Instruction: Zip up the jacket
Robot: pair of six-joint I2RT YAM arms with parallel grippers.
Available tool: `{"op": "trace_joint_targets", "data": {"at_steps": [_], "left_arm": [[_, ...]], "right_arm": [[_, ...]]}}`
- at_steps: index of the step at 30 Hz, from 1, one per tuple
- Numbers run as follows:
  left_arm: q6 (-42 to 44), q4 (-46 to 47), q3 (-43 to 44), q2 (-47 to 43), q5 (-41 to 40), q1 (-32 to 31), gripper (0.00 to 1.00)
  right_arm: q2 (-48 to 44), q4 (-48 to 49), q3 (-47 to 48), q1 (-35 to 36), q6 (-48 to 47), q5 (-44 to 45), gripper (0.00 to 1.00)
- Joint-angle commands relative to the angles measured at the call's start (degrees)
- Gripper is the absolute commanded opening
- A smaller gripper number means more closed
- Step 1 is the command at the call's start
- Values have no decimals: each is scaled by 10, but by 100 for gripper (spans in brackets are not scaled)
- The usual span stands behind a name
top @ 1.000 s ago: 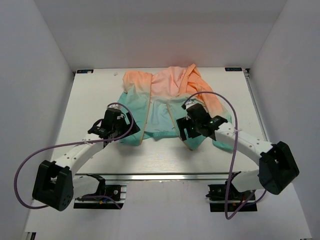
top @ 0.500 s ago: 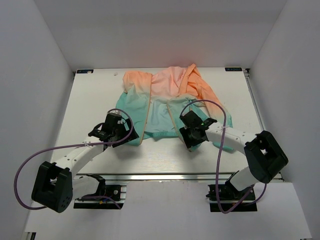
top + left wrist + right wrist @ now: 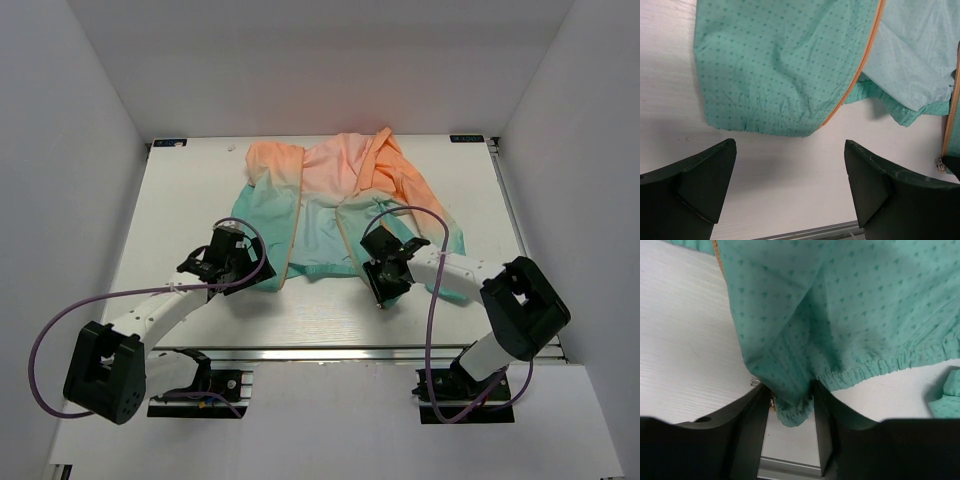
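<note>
White walls (image 3: 80, 150) enclose the table (image 3: 180, 200), with the jacket (image 3: 330, 190) at its upper middle. The left hand (image 3: 790, 185) is wide open below the jacket. The right hand (image 3: 790, 405) pinches its teal edge.

A white table (image 3: 170, 200), metal rail (image 3: 330, 353) along its near edge, stands between plain white walls (image 3: 330, 70)

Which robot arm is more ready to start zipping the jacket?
Probably right: the right gripper pinches the jacket at its hem by a metal ring. The left gripper hangs open, short of the fabric.
</note>
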Motion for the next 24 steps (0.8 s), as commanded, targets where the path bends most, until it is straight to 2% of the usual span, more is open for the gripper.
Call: {"op": "trace_joint_targets", "data": {"at_steps": [1, 5, 6, 11, 12, 14, 15, 16, 18, 20, 24], "left_arm": [[5, -6, 17, -1, -12, -4, 98], [8, -6, 22, 6, -10, -7, 98], [10, -6, 26, 11, -10, -8, 98], [15, -20, 44, 31, -24, -28, 98], [15, -23, 48, 35, -29, -31, 98], [15, -29, 54, 43, -38, -37, 98], [14, -31, 56, 45, -39, -37, 98], [12, -32, 57, 49, -40, -38, 98], [9, -38, 63, 52, -50, -39, 98], [7, -50, 70, 53, -62, -39, 98], [7, -58, 78, 53, -71, -39, 98]], "right_arm": [[2, -11, -13, 1, 13, -18, 42], [-13, 1, -10, 1, 17, -18, 6], [-18, 8, -8, 1, 16, -32, 1], [-84, 77, -7, 2, 22, -80, 0], [-103, 110, -18, 3, -5, -123, 0], [-175, 222, -70, 16, -24, -131, 0], [-199, 260, -87, 22, -44, -102, 0], [-224, 343, -108, 33, -51, -64, 0], [-301, 438, -189, 34, -61, 3, 0], [-353, 522, -224, 34, -60, 22, 0], [-360, 520, -222, 35, -110, -12, 0]]}}
